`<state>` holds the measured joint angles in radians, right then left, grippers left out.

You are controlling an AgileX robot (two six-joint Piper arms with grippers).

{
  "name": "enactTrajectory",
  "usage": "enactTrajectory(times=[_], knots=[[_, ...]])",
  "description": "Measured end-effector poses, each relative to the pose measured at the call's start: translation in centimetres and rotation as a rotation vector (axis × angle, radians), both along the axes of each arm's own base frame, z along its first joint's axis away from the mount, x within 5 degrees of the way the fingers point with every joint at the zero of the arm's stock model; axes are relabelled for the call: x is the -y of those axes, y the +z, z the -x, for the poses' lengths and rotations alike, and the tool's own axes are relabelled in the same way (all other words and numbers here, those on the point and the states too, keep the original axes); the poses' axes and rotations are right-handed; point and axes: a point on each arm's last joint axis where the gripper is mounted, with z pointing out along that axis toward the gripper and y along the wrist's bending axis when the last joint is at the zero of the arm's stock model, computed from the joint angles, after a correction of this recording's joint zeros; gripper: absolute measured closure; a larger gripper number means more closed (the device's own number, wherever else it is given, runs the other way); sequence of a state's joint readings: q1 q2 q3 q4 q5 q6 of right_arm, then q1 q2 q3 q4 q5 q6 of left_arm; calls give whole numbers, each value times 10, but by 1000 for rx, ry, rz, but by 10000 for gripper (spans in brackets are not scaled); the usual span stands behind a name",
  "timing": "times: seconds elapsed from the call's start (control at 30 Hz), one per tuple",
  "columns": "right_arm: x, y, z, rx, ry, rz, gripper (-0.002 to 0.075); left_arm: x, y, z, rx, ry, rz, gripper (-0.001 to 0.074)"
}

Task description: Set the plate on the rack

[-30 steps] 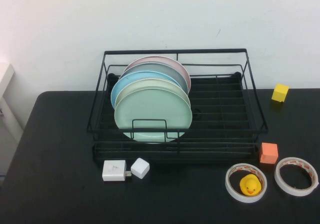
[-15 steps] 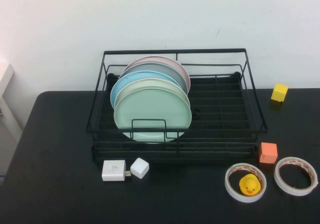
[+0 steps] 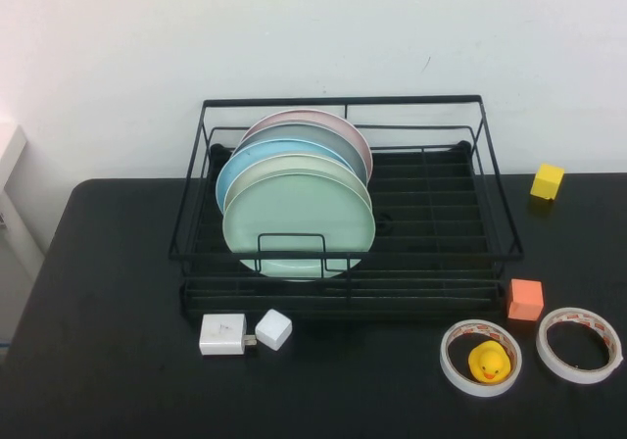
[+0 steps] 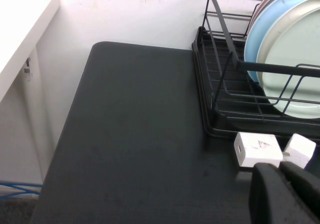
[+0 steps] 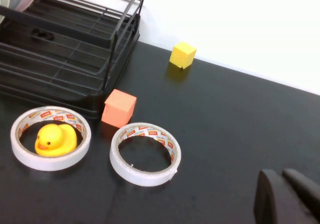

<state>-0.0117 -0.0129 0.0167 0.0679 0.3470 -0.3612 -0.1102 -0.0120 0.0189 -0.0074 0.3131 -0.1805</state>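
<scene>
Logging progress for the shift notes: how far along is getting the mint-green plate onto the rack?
Looks done: the plate stands upright at the front of the row in the rack. In hand: nothing; the left gripper hangs near the white adapter, the right gripper over bare table near the tape rolls, both shut and empty. Left: nothing visible.

Black table (image 3: pixel 118 361) carried black wire rack (image 3: pixel 431 253) at centre-back, w/ plates standing in its left part. In front of rack's left corner lay white charger block (image 3: pixel 223 334) touching small white cube (image 3: pixel 274 329). Right-front: two tape rolls side by side, left roll (image 3: pixel 481 359) ringing yellow rubber duck (image 3: pixel 490 363), right roll (image 3: pixel 580 345) close beside. Orange cube (image 3: pixel 526 300) sat just off rack's front-right corner, yellow cube (image 3: pixel 548 181) near table's back-right edge, well apart from orange one
</scene>
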Motion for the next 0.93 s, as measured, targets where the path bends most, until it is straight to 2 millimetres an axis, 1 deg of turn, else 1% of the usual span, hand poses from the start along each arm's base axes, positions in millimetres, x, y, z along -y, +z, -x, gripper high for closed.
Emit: enactTrajectory(times=[0.5,0.57,0.8,0.93], knots=[[0,0,0,-4,-5,-15,725,0,0,0,-1,0,2,736],[0,0,0,-6,-24,-44,725,0,0,0,-1,0,2,736],[1,0,0,-7,-103,-227,725,0,0,0,-1,0,2,736],[1,0,0,-7,-109,-245,725,0,0,0,-1,0,2,736]])
